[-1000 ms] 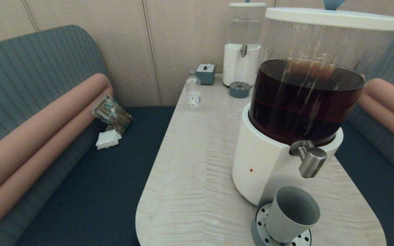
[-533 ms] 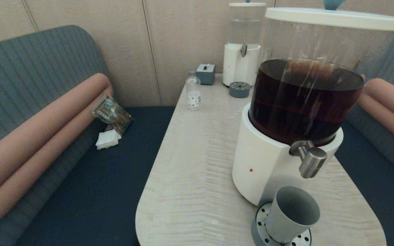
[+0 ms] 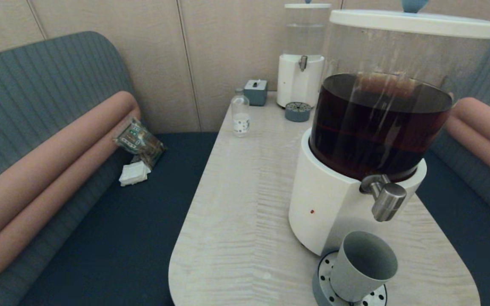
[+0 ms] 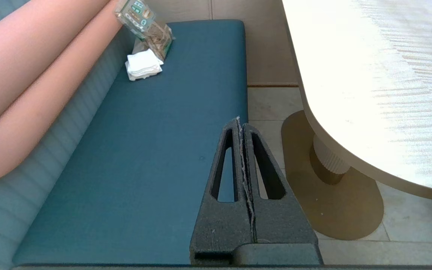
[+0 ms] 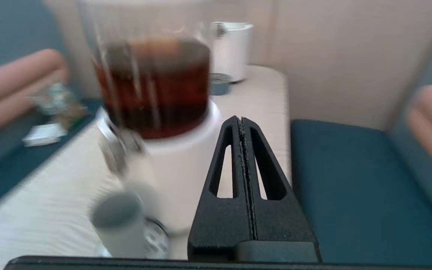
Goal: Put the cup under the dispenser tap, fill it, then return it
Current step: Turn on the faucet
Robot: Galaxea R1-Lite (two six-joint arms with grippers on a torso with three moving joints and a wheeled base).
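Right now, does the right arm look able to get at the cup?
Probably yes. The cup stands on the drip tray at the table's near edge, nothing visible between it and the right gripper, which is shut and would have to open first.

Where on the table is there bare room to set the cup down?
The broad strip of table left of the big dispenser, from the near edge back to the small bottle, is bare. It is crowded at the drip tray holding the cup under the tap.
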